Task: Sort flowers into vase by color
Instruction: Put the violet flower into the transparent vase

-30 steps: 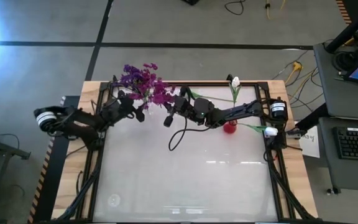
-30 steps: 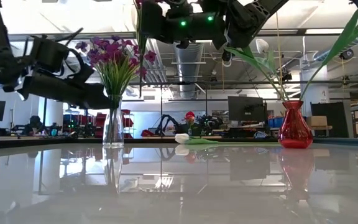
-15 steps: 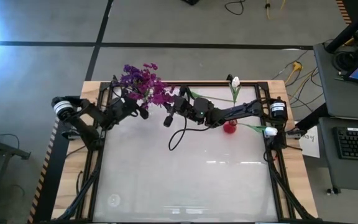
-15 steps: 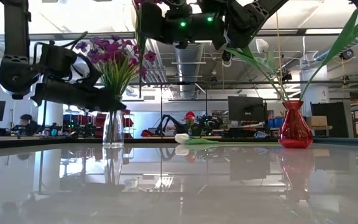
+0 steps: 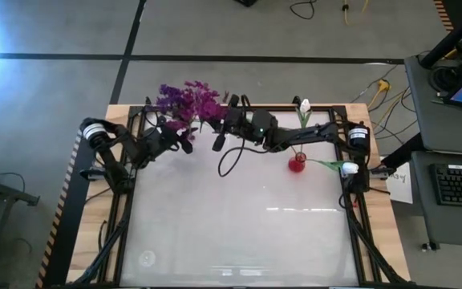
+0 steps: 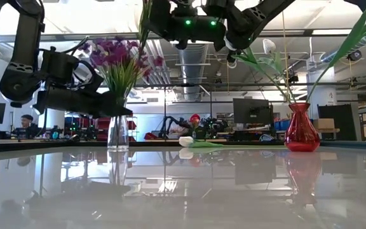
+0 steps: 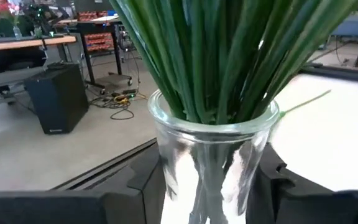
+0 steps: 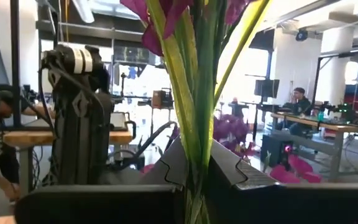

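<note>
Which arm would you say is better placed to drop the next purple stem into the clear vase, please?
The right. The right gripper is shut on a purple stem above the table, near the clear vase. The left gripper brackets that vase's upper part, steadying it, so it is occupied.
</note>
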### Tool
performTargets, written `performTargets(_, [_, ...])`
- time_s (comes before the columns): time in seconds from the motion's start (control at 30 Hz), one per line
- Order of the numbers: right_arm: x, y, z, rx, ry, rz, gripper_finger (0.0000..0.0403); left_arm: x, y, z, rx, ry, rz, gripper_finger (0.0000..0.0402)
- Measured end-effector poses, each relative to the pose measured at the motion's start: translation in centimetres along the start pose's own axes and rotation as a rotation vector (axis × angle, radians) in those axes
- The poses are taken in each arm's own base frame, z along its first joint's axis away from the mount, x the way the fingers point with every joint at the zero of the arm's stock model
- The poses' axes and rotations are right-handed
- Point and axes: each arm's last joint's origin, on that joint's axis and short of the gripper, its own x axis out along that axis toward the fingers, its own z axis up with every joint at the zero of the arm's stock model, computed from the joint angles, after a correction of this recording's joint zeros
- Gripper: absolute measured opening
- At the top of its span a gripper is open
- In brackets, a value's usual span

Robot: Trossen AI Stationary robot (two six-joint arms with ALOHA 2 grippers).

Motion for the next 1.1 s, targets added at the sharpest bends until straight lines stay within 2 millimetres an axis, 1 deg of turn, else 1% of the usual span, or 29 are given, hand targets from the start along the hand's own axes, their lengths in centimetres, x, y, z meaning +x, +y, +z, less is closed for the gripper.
performTargets(0.1, [0.1,-0.5,0.1,-0.001,-0.003,-0.009,0.0022,0.0,0.0,-0.1,-0.045,-0.008,-0.001,0.0146])
performTargets(0.27, [0.2,-0.9,0.2,-0.003,-0.018,-0.019,0.0022,0.0,-0.1,-0.2,-0.111,-0.007,-0.024,0.0138])
performTargets(0.57, [0.2,-0.9,0.4,-0.022,-0.034,-0.018,0.0022,-0.1,-0.7,-0.1,-0.120,-0.006,-0.121,0.0140])
performTargets(0.9, [0.2,-0.9,0.4,-0.028,-0.034,-0.018,0.0022,-0.3,-2.1,-0.1,-0.131,-0.001,-0.205,0.0139])
performTargets(1.1, [0.2,-0.8,0.4,-0.019,-0.033,-0.011,0.0022,0.2,-3.3,0.2,-0.143,-0.006,-0.253,0.0139])
